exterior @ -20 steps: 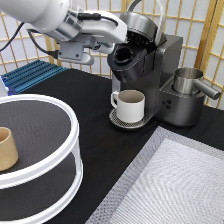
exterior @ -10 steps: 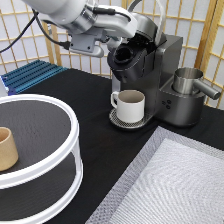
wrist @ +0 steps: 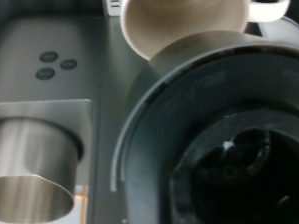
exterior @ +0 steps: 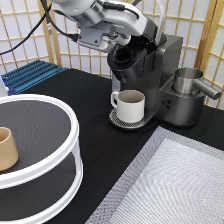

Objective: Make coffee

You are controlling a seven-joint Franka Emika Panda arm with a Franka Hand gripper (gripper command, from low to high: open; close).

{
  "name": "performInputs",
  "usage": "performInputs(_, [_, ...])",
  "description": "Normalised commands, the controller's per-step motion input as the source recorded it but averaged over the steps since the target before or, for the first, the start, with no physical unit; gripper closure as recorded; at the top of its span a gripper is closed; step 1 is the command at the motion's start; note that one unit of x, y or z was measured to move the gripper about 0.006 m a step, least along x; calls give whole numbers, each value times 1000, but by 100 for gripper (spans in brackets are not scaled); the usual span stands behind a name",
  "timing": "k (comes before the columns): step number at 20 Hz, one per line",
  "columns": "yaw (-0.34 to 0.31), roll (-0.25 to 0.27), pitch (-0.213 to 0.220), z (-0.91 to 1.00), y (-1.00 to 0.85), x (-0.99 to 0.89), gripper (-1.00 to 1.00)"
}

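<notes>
- The exterior view looks down across the table (exterior: 75, 100), facing the coffee machine (exterior: 155, 75).
- The wrist view hangs close above that machine (wrist: 228, 150), sharing the mug (wrist: 183, 25) and steel pitcher (wrist: 26, 165).

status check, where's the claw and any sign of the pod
Claw at the coffee maker's brew head, fingers hidden. Pod not visible in either view. White mug on the drip tray under the head. Nothing seen blocking.
</notes>
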Motion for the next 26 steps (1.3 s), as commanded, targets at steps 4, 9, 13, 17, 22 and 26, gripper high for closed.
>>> performInputs(4, [-55,-128,5,-56,265,-4,100])
performInputs(9, [-5,-85,0,-123,124,-285,100])
performInputs(13, [0,-53,0,-6,0,-510,100])
performInputs(17, [0,-55,0,-66,52,-383,100])
performInputs(22, [0,-64,0,-87,103,-277,100])
performInputs(26, [10,-77,0,-105,127,-235,100])
